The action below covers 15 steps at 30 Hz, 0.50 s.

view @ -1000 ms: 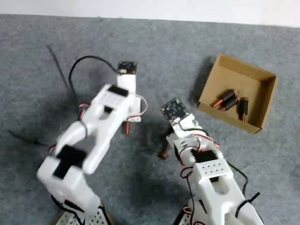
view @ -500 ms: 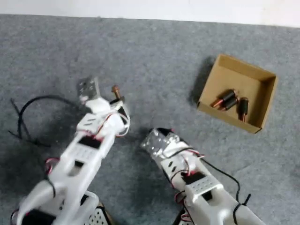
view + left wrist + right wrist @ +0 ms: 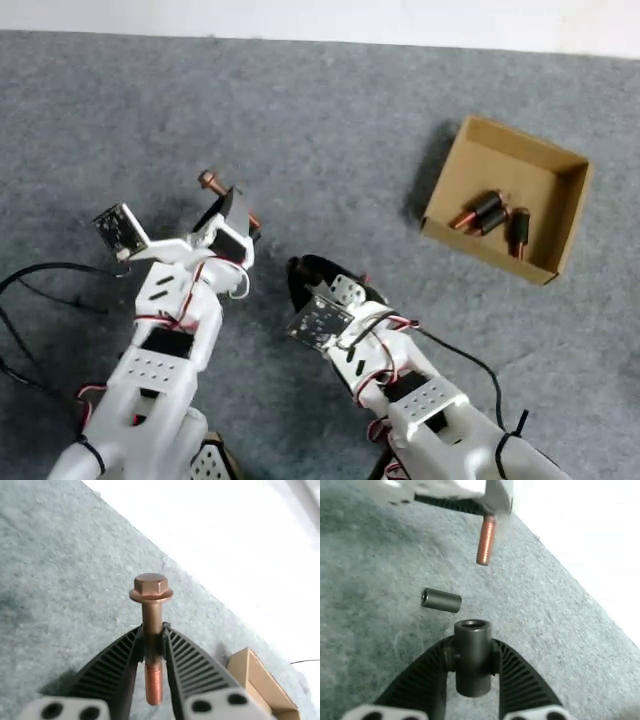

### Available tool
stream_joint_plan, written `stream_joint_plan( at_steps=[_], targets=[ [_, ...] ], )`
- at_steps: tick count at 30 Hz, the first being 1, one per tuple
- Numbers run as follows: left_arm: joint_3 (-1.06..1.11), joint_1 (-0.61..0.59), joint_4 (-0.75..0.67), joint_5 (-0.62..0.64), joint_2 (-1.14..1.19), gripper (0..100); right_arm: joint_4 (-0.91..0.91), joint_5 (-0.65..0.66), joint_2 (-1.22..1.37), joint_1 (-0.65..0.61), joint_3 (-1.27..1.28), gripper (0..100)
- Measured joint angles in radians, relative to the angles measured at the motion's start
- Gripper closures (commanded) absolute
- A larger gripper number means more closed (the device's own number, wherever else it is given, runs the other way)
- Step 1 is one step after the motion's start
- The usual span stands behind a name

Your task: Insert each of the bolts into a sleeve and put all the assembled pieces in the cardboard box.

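**Hidden or unclear.** In the high view the right end effector's load merges with its dark fingers and cannot be told apart from them. In the right wrist view the frame edge cuts off the left end effector, leaving only its underside and the bolt's threaded tip. In the left wrist view just one corner of the box is in frame.

**Left end effector** (image 3: pixel 153 628): the jaws are closed to shank width and clamp a copper bolt (image 3: pixel 151 588) part-way along its shank. The hex head stands clear beyond the fingertips, and the threaded end runs back between the jaws.

**Right end effector** (image 3: pixel 472 645): the jaws are narrowly parted and grip a dark sleeve (image 3: pixel 471 661) across its middle, with the bore facing outward. The bolt tip is apart from this sleeve and not inserted.

**Loose item.** A second sleeve (image 3: pixel 441 600) lies on its side on the grey worktop (image 3: pixel 350 120), near both end effectors and touching neither.

**Container.** The box (image 3: pixel 485 252) sits open-topped, well apart from both arms. Inside, assembled pieces (image 3: pixel 482 212) lie close together, dark sleeves with copper ends showing. There appear to be three, but two overlap, so the count is not firm.
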Motion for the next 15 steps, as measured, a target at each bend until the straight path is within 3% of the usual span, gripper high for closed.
stream_joint_plan(
  at_steps=[4,9,15],
  targets=[
    [0.005,0.008,0.000,0.021,-0.055,100,-0.002,0.000,0.000,-0.005,0.000,99.3],
    [0.005,-0.015,0.000,0.187,-0.109,100,-0.002,0.000,0.000,-0.005,0.000,99.3],
    [0.077,0.040,-0.003,0.121,-0.112,100,-0.002,0.000,0.000,-0.005,0.000,99.3]
  ],
)
